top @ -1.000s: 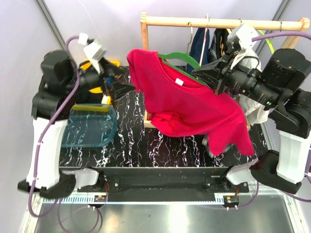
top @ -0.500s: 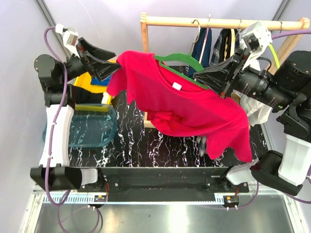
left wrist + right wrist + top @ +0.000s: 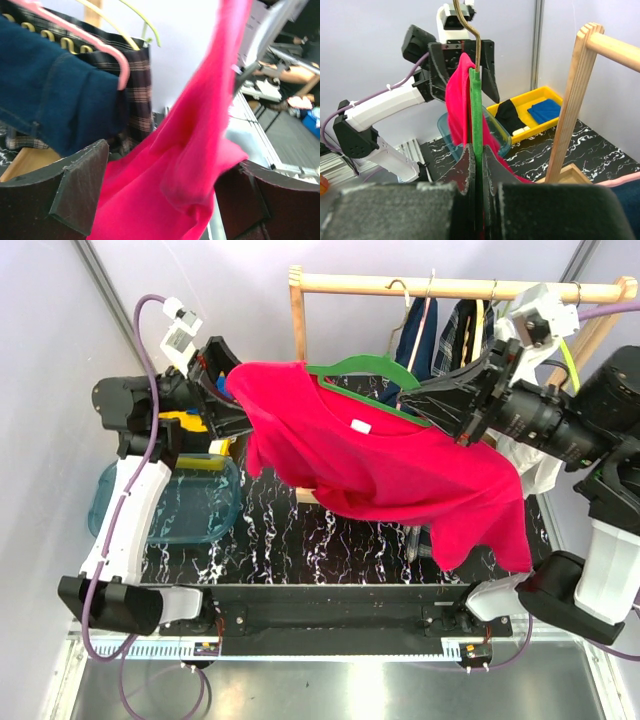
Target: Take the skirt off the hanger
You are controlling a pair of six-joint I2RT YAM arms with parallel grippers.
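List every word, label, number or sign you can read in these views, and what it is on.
No text is readable in any view.
The white tag on the red shirt: too small to read.
The marked strip along the near edge: ticks too small to read.

The dark navy plaid cloth skirt [image 3: 457, 328] with white and grey check lines hangs from the wooden rail [image 3: 450, 286] at about 1 o'clock in the top view. It falls straight down, its narrow top uppermost and its lower part hidden. At its 9 o'clock side it touches the plain navy denim garment [image 3: 410, 335]. In the left wrist view, the thin pale yellow-cream clothes hanger [image 3: 120, 31] curves down from 11 o'clock to meet the skirt's waist [image 3: 137, 95]. The skirt is still on it.
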